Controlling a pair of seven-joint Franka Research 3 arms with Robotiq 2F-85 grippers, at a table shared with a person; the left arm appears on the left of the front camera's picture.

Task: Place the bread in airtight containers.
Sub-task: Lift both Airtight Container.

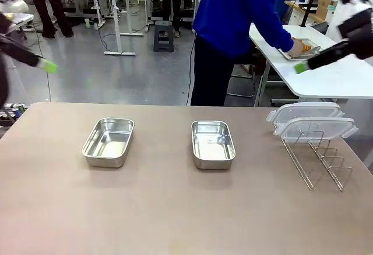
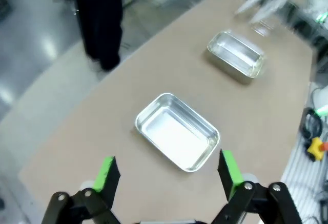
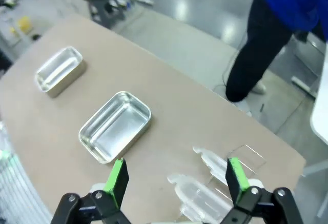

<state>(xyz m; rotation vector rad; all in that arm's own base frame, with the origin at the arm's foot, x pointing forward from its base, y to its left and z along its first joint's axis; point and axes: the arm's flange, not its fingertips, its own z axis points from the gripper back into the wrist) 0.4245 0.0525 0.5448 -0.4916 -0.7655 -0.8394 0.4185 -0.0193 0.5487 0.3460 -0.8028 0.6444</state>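
Two open steel airtight containers stand on the brown table, one on the left (image 1: pixel 108 142) and one in the middle (image 1: pixel 213 144). Both look empty. My left gripper (image 1: pixel 49 65) hangs high at the far left, open, above the left container (image 2: pixel 177 131), with the other container (image 2: pixel 236 55) farther off. My right gripper (image 1: pixel 300 67) is raised at the far right, open and empty, with both containers off to its left. A golden-brown piece that looks like bread (image 1: pixel 306 47) lies on a metal tray (image 1: pixel 315 51) on the side table, under the person's hand (image 1: pixel 296 47).
Two clear clip lids (image 1: pixel 309 118) stand one behind the other at the table's right, on a wire rack (image 1: pixel 317 159). The lids (image 3: pixel 205 185) show below my right gripper. The person in blue (image 1: pixel 233 10) stands behind the far edge, reaching to the white side table (image 1: pixel 326 77).
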